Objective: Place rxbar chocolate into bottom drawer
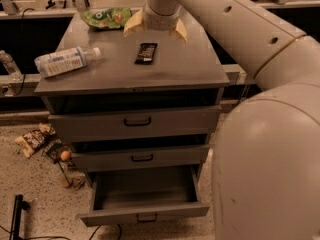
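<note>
The rxbar chocolate (146, 53), a small dark flat bar, lies on top of the grey cabinet (195, 69), near the middle. My gripper (155, 30) hangs just behind the bar, above the cabinet top, its two pale fingers (133, 24) spread wide apart and empty. The bottom drawer (145, 211) is pulled out, its grey tray empty, a small black handle on its front. The two drawers above it are partly open.
A clear water bottle (65, 61) lies on its side at the cabinet's left. A green snack bag (106, 18) lies at the back. Snack wrappers (36, 140) and a small orange ball (65, 155) lie on the floor at left. My arm fills the right side.
</note>
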Motion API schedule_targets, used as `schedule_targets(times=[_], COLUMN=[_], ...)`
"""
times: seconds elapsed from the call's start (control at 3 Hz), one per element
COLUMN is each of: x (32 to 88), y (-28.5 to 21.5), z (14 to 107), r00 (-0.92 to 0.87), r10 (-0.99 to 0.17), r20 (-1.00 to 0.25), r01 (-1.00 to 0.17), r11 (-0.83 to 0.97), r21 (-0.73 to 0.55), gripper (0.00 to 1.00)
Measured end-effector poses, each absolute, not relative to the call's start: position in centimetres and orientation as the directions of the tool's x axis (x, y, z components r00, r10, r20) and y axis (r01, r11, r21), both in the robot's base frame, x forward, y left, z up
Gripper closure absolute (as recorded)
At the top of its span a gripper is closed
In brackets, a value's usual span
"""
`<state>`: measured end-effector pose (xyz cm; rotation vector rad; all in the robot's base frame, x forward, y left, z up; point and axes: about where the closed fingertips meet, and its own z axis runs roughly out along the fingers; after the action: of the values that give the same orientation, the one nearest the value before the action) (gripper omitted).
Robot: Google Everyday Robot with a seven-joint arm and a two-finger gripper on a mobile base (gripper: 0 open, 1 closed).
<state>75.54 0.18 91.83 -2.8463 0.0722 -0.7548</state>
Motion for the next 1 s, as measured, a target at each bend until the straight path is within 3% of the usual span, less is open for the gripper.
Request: schedule_targets(times=[1.0], x=[80.6], y=[2.9], z=[87.6], r00=[0.889], r10=[0.006], r20=[0.459], r01=[0.043], r11=[-0.997], r21=[-0.069], gripper=[0.0])
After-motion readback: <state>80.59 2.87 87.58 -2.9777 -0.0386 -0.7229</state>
